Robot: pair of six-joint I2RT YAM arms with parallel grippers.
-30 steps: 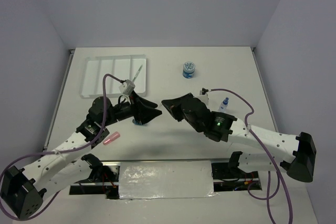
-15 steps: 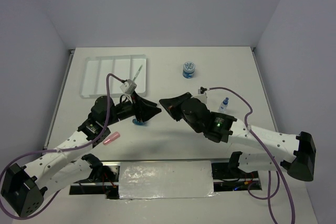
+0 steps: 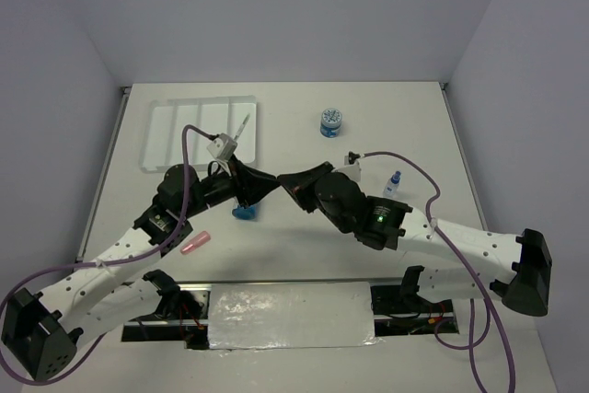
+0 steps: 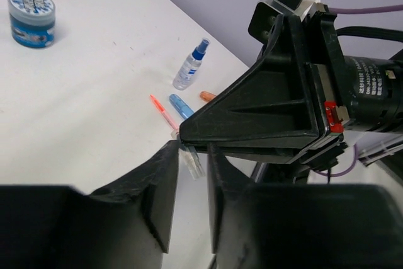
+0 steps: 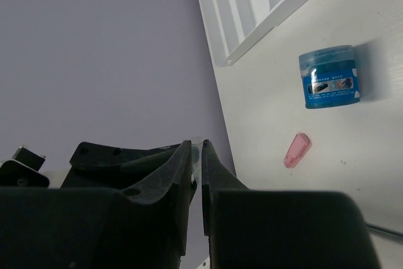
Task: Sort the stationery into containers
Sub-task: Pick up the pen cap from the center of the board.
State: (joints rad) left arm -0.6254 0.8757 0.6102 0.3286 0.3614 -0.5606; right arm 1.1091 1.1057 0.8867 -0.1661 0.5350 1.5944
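Over the table's middle my two grippers meet tip to tip. My right gripper [image 3: 284, 179] [image 5: 197, 145] is shut on the thin orange pen [image 4: 162, 110]. The pen's clear end [image 4: 194, 162] reaches in between the fingertips of my left gripper [image 3: 270, 180] [image 4: 192, 150], whose jaws still stand a little apart around it. The white four-compartment tray [image 3: 175, 135] [image 5: 264, 11] lies at the back left, with a grey-green pen [image 3: 241, 130] in its right compartment. One blue round tub [image 3: 244, 213] [image 5: 329, 77] sits under the left gripper, another [image 3: 332, 122] [image 4: 31, 9] at the back. A pink stub [image 3: 196, 243] [image 5: 296, 150] lies near the left arm.
A small spray bottle [image 3: 394, 182] [image 4: 191, 67] stands just beyond the right arm. A blue stub [image 4: 181, 105] and an orange stub [image 4: 207, 96] lie near it, hidden in the top view by the right arm. Walls close the table on three sides.
The left gripper has moved a little at the right gripper's tip and its jaws have narrowed around the pen's end. The right arm has edged left. The near blue tub now shows.
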